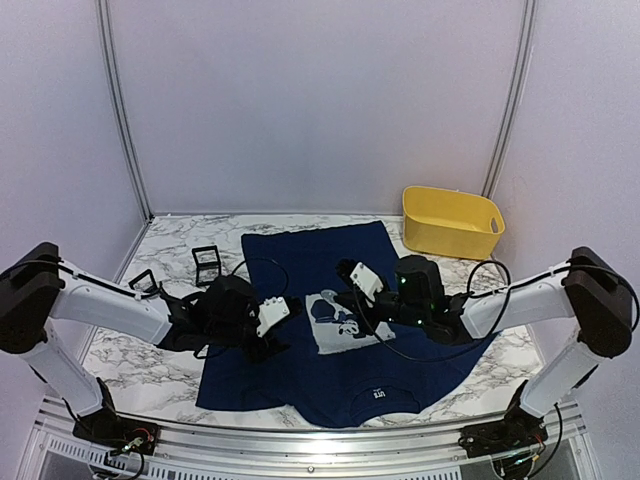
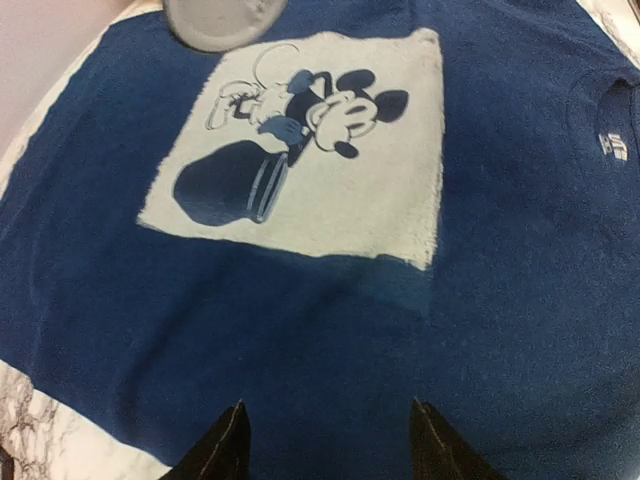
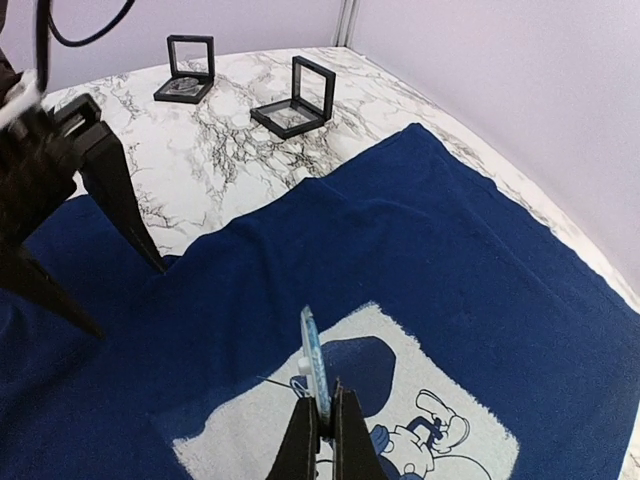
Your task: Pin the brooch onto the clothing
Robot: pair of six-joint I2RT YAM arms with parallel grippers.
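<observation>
The navy T-shirt (image 1: 300,370) lies flat on the marble table, with its pale grey cartoon-mouse print (image 1: 345,322) in the middle and a white neck label (image 1: 380,396) near the front edge. My right gripper (image 3: 322,400) is shut on the brooch (image 3: 315,360), a thin round disc held edge-up just above the print (image 3: 260,430), its pin sticking out to the left. In the left wrist view the brooch (image 2: 215,20) shows as a grey disc at the top edge. My left gripper (image 2: 325,425) is open and empty, low over the shirt (image 2: 300,340) beside the print (image 2: 330,190).
Two black-framed display boxes (image 1: 206,262) (image 1: 143,283) stand on the marble at the back left; they also show in the right wrist view (image 3: 188,68) (image 3: 300,95). A yellow basket (image 1: 452,222) stands at the back right. The left gripper's black fingers (image 3: 110,190) are close to the right gripper.
</observation>
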